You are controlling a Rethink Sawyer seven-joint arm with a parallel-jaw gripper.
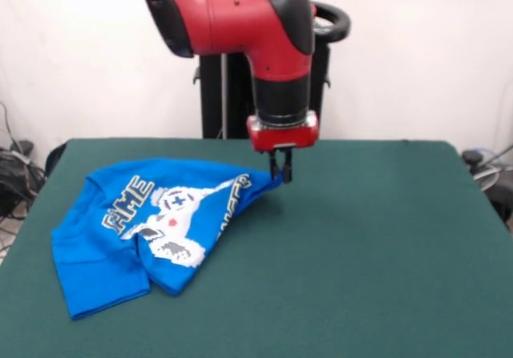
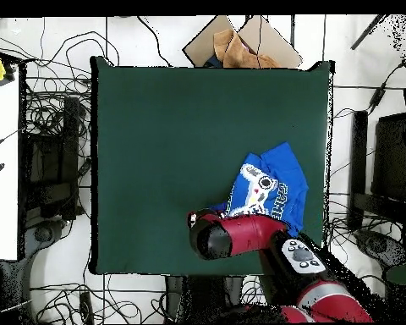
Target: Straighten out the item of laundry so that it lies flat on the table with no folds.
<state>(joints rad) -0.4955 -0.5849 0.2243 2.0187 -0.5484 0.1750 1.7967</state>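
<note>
Red and black arm (image 1: 264,38): elbowed over the far side of the green table (image 1: 377,246), wrist pointing straight down, gripper (image 1: 280,170) low above the cloth with fingers pinched narrow on a corner of the blue T-shirt (image 1: 144,230). The shirt lies crumpled and folded, its white print creased, one edge drawn up taut toward the gripper. Overhead, the arm covers the shirt's near edge.

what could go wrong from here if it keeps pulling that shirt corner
The gripper pinches only a thin corner of the T-shirt, so the cloth could slip free. The shirt is crumpled with its print folded, so dragging may shift the whole bundle across the table without opening the folds.
</note>
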